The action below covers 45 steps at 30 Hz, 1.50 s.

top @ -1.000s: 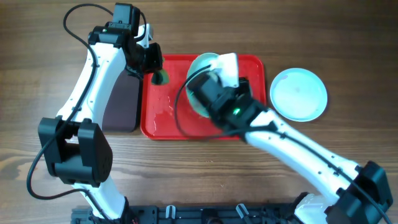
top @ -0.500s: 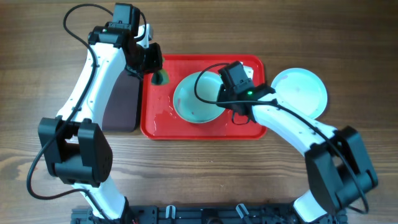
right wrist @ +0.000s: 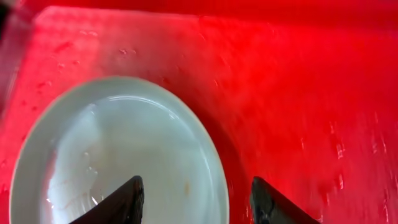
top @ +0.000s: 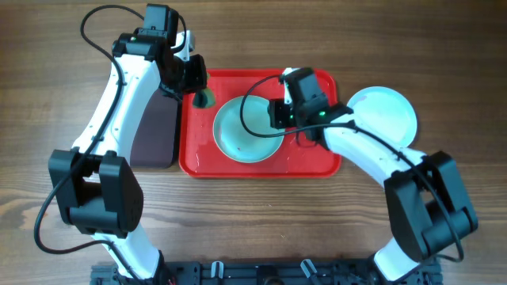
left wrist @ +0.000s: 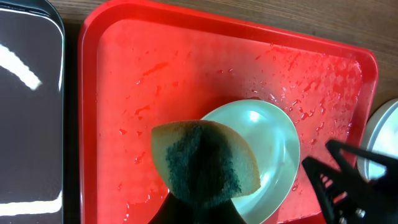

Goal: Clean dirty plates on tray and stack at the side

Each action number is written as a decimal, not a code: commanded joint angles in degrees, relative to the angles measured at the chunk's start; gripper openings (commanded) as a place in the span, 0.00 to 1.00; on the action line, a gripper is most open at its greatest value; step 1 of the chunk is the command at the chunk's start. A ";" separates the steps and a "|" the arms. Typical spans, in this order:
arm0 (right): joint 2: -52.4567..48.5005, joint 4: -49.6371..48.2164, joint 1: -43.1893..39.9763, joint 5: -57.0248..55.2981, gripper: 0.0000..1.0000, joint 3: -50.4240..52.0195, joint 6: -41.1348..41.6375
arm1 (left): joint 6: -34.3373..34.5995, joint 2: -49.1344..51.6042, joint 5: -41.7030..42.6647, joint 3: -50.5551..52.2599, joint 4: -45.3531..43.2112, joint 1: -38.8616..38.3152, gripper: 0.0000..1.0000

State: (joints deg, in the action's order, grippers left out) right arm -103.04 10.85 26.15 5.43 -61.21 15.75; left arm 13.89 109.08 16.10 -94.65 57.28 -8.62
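Now the pale turquoise plate [top: 245,131] lies mid-tray in the red tray [top: 309,162]. The right pincer [right wrist: 196,186] hangs released over its right rim, perhaps touching. The left pincer [top: 198,91] clenches a sponge [left wrist: 205,165] over the tray's far-left corner. A second plate [top: 384,119] rests on the worktop [top: 444,63], right.

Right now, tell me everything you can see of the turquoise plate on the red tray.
The pale turquoise plate is round, shallow and glossy; it could be glazed ceramic or plastic. It lies flat near the middle of the wet red tray. Droplets and faint reddish streaks mark its middle. The right gripper is open, with the plate's rim between its fingers; whether they touch it cannot be told. The sponge in the left gripper hangs apart from it.
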 commanded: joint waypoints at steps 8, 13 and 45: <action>-10.40 -6.40 -2.60 9.73 0.44 -0.02 -7.21 | 2.03 0.57 -0.33 0.28 -0.48 -0.26 0.04; -10.80 -6.75 -2.60 9.66 0.04 -0.02 -2.23 | 2.05 0.57 -0.33 0.28 -0.50 -0.26 0.04; -8.72 7.65 -2.60 -0.22 0.04 -0.07 26.21 | -0.20 0.61 -17.57 22.18 -35.85 -12.85 0.04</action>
State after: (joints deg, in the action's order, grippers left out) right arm -109.91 17.30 23.51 5.13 -62.78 43.03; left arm 16.75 109.21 7.22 -76.71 27.20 -17.82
